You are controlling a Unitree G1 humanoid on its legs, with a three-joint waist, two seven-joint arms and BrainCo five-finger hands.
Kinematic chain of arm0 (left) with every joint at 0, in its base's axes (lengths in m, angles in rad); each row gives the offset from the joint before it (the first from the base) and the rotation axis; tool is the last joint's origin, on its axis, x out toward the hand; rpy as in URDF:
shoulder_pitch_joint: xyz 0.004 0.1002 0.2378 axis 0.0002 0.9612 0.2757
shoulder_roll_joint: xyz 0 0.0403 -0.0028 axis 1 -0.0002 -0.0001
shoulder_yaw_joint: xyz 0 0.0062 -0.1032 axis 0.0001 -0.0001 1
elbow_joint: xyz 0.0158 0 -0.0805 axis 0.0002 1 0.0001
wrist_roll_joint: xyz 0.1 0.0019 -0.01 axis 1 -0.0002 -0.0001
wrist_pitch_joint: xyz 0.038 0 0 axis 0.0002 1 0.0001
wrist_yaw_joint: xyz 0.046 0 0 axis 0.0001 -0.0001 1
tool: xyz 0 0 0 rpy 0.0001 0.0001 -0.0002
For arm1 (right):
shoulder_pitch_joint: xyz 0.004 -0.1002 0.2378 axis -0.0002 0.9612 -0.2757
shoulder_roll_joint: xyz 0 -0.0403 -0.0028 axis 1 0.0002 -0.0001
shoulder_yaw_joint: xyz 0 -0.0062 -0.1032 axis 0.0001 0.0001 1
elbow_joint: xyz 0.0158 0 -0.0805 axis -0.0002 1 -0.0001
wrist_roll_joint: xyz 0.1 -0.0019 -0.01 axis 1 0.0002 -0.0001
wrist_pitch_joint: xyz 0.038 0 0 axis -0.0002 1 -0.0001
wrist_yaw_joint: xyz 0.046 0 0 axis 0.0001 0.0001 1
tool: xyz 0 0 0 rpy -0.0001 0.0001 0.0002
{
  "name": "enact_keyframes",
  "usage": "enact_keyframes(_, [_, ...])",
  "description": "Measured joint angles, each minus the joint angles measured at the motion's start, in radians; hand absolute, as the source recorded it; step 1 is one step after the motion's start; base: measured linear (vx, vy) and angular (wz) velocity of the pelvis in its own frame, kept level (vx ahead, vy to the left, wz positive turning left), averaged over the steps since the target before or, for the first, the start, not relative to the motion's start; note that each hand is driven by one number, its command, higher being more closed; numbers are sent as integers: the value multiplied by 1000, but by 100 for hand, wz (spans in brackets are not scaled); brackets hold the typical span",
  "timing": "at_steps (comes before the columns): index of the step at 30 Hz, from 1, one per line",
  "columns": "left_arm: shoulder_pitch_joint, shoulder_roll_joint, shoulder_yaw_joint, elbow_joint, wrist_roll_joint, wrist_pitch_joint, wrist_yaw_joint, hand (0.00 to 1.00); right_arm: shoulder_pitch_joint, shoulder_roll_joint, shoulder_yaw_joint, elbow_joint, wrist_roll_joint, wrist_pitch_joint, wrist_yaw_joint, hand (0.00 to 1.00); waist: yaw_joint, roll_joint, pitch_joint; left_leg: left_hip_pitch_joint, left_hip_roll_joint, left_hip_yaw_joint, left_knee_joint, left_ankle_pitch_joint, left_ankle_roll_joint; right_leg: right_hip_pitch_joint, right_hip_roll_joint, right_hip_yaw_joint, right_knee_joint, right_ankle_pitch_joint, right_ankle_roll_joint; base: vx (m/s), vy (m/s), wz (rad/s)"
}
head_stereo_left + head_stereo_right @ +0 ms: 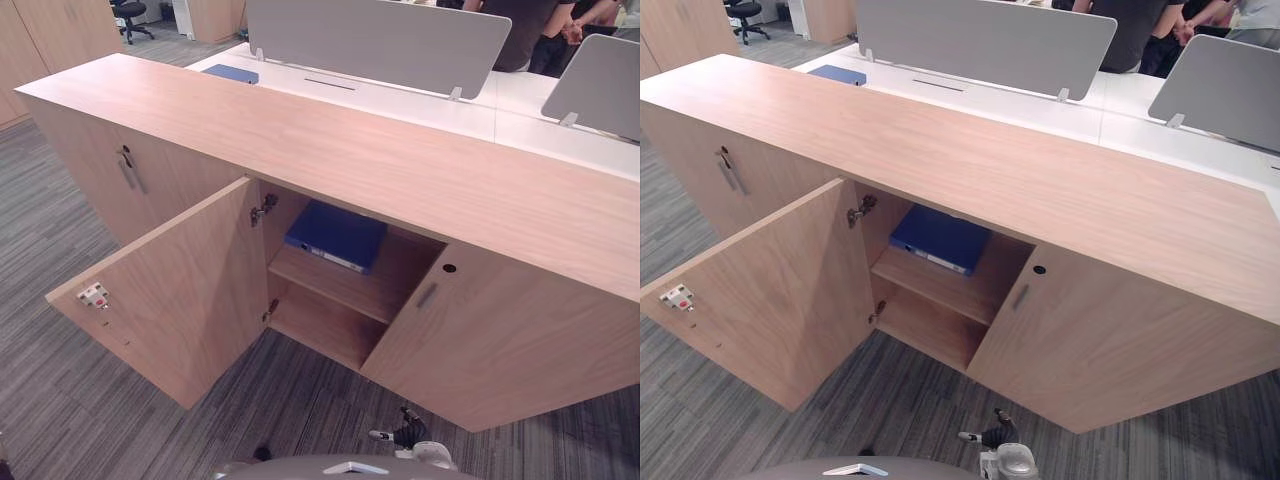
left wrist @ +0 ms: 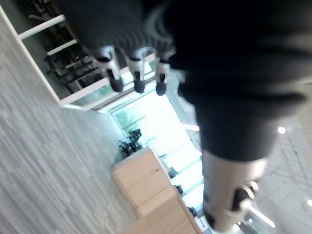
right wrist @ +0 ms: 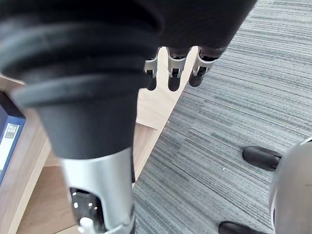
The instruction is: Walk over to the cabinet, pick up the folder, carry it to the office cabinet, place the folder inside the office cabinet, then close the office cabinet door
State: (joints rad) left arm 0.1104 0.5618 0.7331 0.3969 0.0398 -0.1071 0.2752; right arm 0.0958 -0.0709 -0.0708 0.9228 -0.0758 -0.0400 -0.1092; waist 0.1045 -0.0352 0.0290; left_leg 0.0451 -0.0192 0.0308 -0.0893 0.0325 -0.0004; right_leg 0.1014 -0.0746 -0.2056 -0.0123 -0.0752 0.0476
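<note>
Right robot hand, left robot hand, both loose-fingered, empty; blue folder on cabinet shelf.

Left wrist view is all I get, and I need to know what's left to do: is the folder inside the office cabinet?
Observer: Yes, the blue folder lies flat on the upper shelf inside the office cabinet.
Operator: And the door?
Observer: The left door stands wide open, not yet closed.
</note>
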Motion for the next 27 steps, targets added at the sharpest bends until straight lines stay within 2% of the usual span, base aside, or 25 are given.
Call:
enact_keyframes(2, [10, -42, -19, -39, 0, 0, -20, 0, -1, 0, -15, -4, -1, 0, 0, 0, 1, -1, 1, -7, -4, -1, 0, -4, 3, -1, -4, 0, -4, -2, 4, 64, 0, 4])
enact_keyframes(8, [30, -101, -88, -114, -18, -1, -42, 0, -8, 1, -31, -4, -1, 1, 2, 0, -1, -9, 4, -1, -20, 0, 1, -12, 9, 2, -9, 3, -2, 6, 10, 138, 10, 1])
enact_keyframes(15, [52, -113, -178, -113, -40, -2, -104, 0, -54, 0, -31, -3, -1, 5, 18, 0, -3, -12, 13, 9, -20, 21, 1, -12, 9, 6, -11, 17, 2, 16, -5, 57, 11, -1])
enact_keyframes(21, [60, -113, -192, -108, -78, -3, -115, 0, -61, 0, -31, 1, -1, 5, 19, 0, -22, -10, 14, 10, -13, 29, 1, -12, 9, 1, -7, 26, 4, 25, -10, -66, -4, -6])
enact_keyframes(23, [60, -113, -206, -102, -78, -3, -128, 0, -57, 0, -31, 8, -1, 5, 20, 0, -26, -1, 21, 14, -12, 39, 0, -11, 11, 0, -7, 30, 4, 26, -7, -152, -11, -13])
enact_keyframes(27, [60, -115, -229, -93, -78, -4, -151, 0, -50, 0, -30, 30, -1, 6, 20, 0, -32, -5, 24, 18, -9, 48, 0, -13, 5, -1, -8, 32, 4, 22, -2, -133, -22, -11])
